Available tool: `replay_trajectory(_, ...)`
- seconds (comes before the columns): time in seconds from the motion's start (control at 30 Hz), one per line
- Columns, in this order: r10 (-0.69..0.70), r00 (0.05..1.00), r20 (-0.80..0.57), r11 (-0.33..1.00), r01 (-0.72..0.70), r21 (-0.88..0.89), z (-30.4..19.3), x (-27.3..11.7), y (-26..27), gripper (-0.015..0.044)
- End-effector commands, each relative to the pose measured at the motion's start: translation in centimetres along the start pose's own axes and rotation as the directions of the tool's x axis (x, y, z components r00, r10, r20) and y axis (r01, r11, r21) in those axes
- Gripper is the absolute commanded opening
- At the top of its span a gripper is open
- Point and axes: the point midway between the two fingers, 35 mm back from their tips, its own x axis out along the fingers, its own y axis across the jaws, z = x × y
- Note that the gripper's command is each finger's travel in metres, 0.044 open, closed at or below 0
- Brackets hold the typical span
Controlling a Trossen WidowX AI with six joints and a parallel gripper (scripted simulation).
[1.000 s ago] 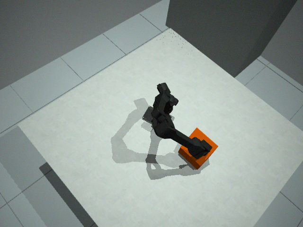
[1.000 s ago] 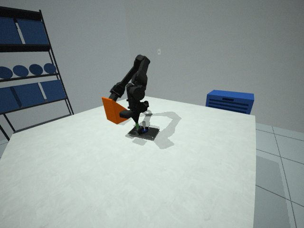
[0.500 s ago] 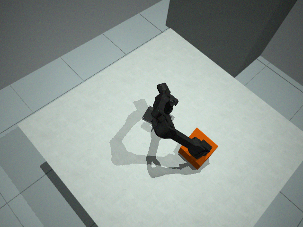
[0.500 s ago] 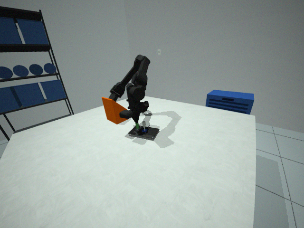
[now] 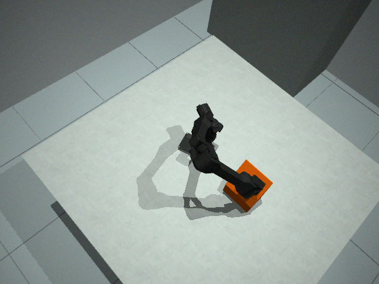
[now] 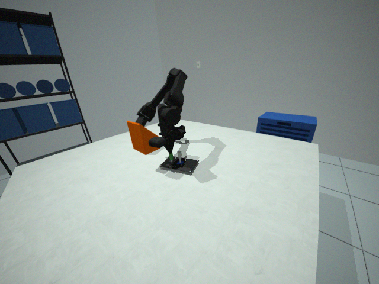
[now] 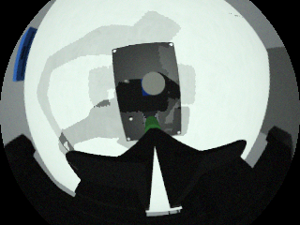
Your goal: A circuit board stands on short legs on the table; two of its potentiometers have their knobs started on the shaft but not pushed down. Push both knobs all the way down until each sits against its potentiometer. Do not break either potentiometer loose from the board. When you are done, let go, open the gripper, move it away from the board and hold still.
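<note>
The dark circuit board (image 5: pixel 184 142) (image 6: pixel 191 167) (image 7: pixel 131 61) stands on the table. A grey knob (image 6: pixel 179 155) (image 7: pixel 153 83) stands upright over a blue potentiometer (image 6: pixel 180 163) (image 7: pixel 144 93) near the board's middle. A green knob (image 6: pixel 170 157) (image 7: pixel 152 123) stands beside it; what lies under it is dark and hard to make out. My gripper (image 6: pixel 170 152) (image 7: pixel 153 131) is shut with nothing between the fingers. Its tips are right above the green knob and appear to touch its top. They hide part of it in the wrist view. Whether either knob sits against its potentiometer cannot be told.
The arm's orange base block (image 5: pixel 266 182) (image 6: pixel 134 137) stands on the table (image 5: pixel 153 244) (image 6: pixel 153 229) (image 7: pixel 225 94). A blue cabinet (image 6: pixel 287 119) (image 7: pixel 21 56) and a shelf rack (image 6: pixel 30 59) stand beyond the table.
</note>
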Motion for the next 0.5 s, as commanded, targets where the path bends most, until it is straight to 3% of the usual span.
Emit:
replay_trajectory(0.0, 0.003, 1.000, -0.014, 1.000, -0.003, -0.022, 0.2, 0.3, 0.1, 0.0000)
replay_trajectory(0.47, 0.002, 1.000, -0.014, 1.000, -0.003, -0.022, 0.2, -1.9, 0.1, 0.0000)
